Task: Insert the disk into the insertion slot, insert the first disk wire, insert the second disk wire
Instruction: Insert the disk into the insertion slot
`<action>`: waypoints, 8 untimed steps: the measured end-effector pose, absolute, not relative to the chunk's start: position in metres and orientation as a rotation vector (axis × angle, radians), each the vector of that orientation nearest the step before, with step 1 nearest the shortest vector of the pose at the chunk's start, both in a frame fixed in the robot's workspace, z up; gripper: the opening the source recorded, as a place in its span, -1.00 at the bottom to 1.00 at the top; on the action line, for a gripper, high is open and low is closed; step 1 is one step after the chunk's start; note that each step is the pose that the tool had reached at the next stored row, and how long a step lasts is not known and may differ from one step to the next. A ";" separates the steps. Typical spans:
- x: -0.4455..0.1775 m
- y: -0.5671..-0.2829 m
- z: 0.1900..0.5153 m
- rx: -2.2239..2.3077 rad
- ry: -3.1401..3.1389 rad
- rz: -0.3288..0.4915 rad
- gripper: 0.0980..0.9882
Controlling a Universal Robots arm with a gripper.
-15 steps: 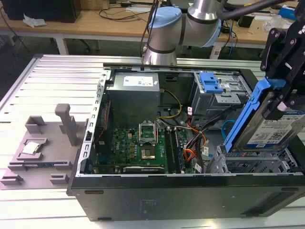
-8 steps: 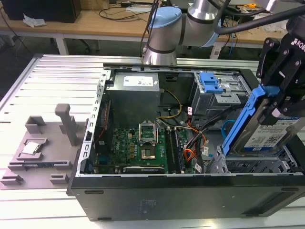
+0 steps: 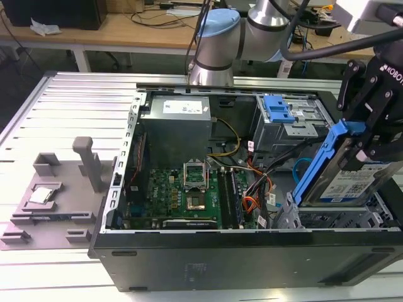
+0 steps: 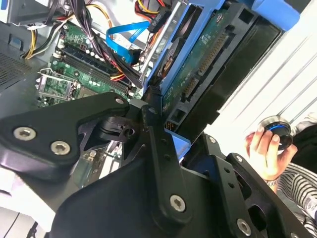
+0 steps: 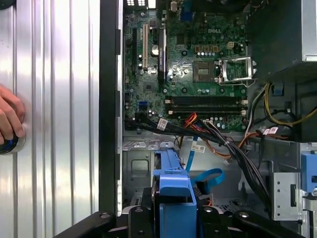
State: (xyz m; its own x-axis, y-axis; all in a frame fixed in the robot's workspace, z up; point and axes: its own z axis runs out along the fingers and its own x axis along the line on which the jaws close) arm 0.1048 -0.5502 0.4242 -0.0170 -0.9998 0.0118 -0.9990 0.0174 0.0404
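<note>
gripper (image 3: 364, 139) — clamped on disk (image 3: 345, 182) | disk tilted above insertion slot (image 3: 327, 218)

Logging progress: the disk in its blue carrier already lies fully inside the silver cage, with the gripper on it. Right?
Not fully inside. In the exterior view the disk stands tilted up over the silver cage, with the gripper on it.

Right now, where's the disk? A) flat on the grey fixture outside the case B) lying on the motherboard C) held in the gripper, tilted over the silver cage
C: the gripper is shut on the disk, holding it tilted above the insertion slot.
</note>
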 end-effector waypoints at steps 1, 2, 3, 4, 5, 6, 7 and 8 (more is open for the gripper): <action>0.105 -0.550 0.422 2.176 -2.214 -0.032 -0.40; 0.105 -0.550 0.420 2.176 -2.214 -0.032 -0.40; 0.105 -0.550 0.416 2.176 -2.214 -0.032 -0.40; 0.105 -0.550 0.413 2.176 -2.214 -0.033 -0.40; 0.105 -0.550 0.412 2.176 -2.214 -0.033 -0.40; 0.105 -0.550 0.410 2.176 -2.214 -0.032 -0.40; 0.105 -0.550 0.407 2.176 -2.214 -0.032 -0.40; 0.105 -0.550 0.404 2.176 -2.214 -0.033 -0.40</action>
